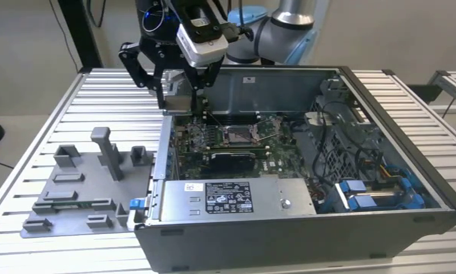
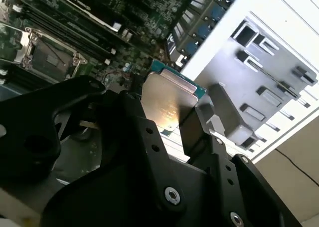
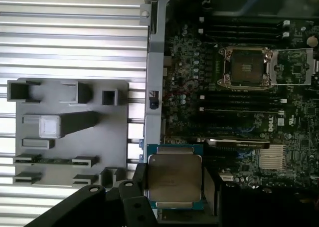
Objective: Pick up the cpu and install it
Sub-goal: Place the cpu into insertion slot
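Observation:
My gripper (image 1: 179, 98) hangs above the left wall of the open computer case (image 1: 304, 237), shut on the cpu (image 1: 178, 103), a flat square chip with a silvery top. Both wrist views show the cpu (image 2: 167, 103) (image 3: 174, 179) held by its edges between the black fingers (image 3: 137, 179), over the edge of the motherboard. The open socket (image 1: 238, 135) (image 3: 246, 67) lies further inside the case, apart from the chip, with its metal frame folded aside. In the second wrist view the socket (image 2: 47, 57) sits well off from the held chip.
A grey plastic fixture (image 1: 83, 188) (image 3: 65, 132) with upright posts lies on the slatted table at the exterior view's left of the case. The power supply (image 1: 228, 197), cables and blue drive bays (image 1: 372, 194) fill the case's near and right parts.

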Action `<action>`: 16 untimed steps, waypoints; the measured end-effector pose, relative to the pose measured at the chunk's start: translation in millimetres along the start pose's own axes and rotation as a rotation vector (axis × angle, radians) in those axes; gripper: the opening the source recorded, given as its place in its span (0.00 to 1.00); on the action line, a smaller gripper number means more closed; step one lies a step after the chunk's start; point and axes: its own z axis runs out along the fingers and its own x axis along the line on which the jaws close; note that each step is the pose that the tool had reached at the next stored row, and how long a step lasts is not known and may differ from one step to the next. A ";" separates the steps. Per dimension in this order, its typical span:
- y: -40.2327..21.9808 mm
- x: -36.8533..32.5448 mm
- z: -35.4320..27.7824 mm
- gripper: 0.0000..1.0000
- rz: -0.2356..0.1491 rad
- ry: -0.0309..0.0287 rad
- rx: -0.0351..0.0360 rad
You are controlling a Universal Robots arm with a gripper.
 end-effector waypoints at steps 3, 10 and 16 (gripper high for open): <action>0.1 -11.1 0.2 0.00 0.000 0.0000 0.0000; 0.6 -36.5 0.7 0.00 0.000 0.0000 0.0000; 0.9 -56.8 1.3 0.00 0.000 0.0000 0.0000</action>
